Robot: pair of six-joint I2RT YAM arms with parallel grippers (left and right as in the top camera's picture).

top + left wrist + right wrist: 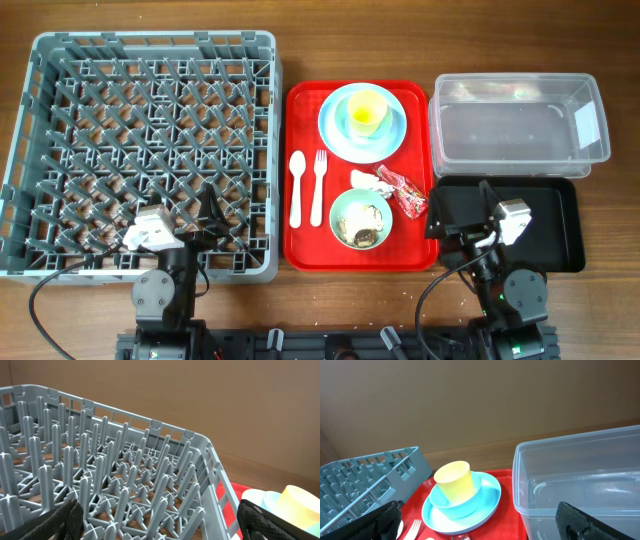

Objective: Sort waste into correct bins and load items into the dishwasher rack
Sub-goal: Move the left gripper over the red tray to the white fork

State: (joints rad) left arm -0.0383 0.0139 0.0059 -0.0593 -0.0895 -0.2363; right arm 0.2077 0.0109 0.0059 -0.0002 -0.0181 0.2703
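The grey dishwasher rack (150, 40) fills the left; its pegs show in the left wrist view (125, 460). A yellow cup (366, 110) stands in a light blue bowl (393, 124) on a light blue plate (333, 132). They also show in the right wrist view: the cup (454, 480), bowl (467, 502), plate (492, 492). A white spoon (297, 190) and fork (319, 187) lie beside a pale green bowl (342, 212) holding food bits. A white paper wad (366, 181) and red wrapper (406, 193) lie by it. The clear tub (515, 78) and black tray (562, 225) stand right. My left gripper (207, 215) (160, 525) and right gripper (462, 212) (485, 525) are open and empty.
The dishes and waste all lie on a flat red tray (305, 150) between the rack and the bins. The left gripper hovers over the rack's near right corner, the right gripper over the black tray's left end. Bare wooden table (620, 250) surrounds everything.
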